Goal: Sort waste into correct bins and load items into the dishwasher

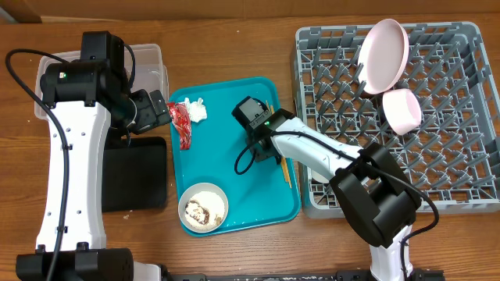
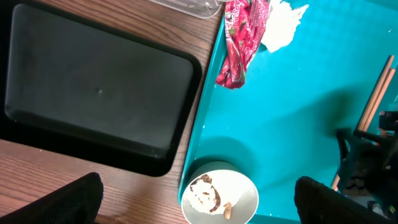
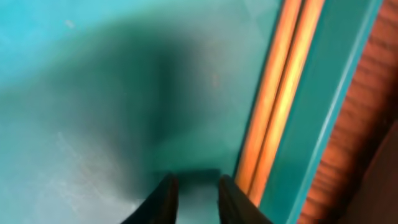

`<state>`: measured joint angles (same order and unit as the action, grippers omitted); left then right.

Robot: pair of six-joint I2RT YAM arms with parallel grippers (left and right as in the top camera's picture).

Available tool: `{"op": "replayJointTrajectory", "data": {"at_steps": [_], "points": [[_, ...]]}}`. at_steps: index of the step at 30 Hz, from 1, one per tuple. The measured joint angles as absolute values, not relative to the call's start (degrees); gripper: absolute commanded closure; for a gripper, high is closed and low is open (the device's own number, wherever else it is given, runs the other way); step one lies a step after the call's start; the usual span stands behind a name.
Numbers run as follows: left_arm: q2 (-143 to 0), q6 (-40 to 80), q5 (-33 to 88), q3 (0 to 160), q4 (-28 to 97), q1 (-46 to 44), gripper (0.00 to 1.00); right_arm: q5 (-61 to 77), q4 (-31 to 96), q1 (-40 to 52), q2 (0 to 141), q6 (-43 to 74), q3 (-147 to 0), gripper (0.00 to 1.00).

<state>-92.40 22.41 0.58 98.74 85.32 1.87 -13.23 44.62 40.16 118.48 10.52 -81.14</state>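
On the teal tray (image 1: 234, 168) lie a crumpled red wrapper (image 1: 180, 125), a white tissue (image 1: 195, 110) and an off-white bowl (image 1: 204, 208) holding rice with a brown lump. Wooden chopsticks (image 1: 285, 170) rest along the tray's right rim. My right gripper (image 3: 198, 198) is low over the tray floor just left of the chopsticks (image 3: 278, 99), its fingers a narrow gap apart with only tray between them. My left gripper (image 2: 205, 202) hangs wide open above the tray's left rim, holding nothing. The pink plate (image 1: 383, 53) and pink bowl (image 1: 402, 109) stand in the grey dish rack (image 1: 461, 168).
A clear tub (image 1: 150, 66) sits at the back left, partly under the left arm. The black tray (image 2: 93, 93) lies on the wooden table directly left of the teal tray. The dish rack butts against the teal tray's right side.
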Motion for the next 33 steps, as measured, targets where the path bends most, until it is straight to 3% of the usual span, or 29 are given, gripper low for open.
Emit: {"op": "replayJointTrajectory", "data": {"at_steps": [6,14,25,31,33], "points": [[-92.38,22.41,0.58,98.74,85.34,1.87,0.00,-13.58,47.20,40.14,118.45,10.44,-81.80,0.76],[-92.38,22.41,0.58,98.74,85.32,1.87,0.00,-15.92,46.04,40.10,117.08,10.46,-82.04,0.66],[-92.38,22.41,0.58,98.74,85.32,1.87,0.00,-15.90,40.86,40.10,117.03,10.46,-80.84,0.62],[-92.38,22.41,0.58,98.74,85.32,1.87,0.00,-15.49,38.22,39.99,116.62,10.48,-77.25,0.62],[-92.38,22.41,0.58,98.74,85.32,1.87,0.00,-15.27,38.28,39.83,116.53,10.44,-77.23,0.70]]}}
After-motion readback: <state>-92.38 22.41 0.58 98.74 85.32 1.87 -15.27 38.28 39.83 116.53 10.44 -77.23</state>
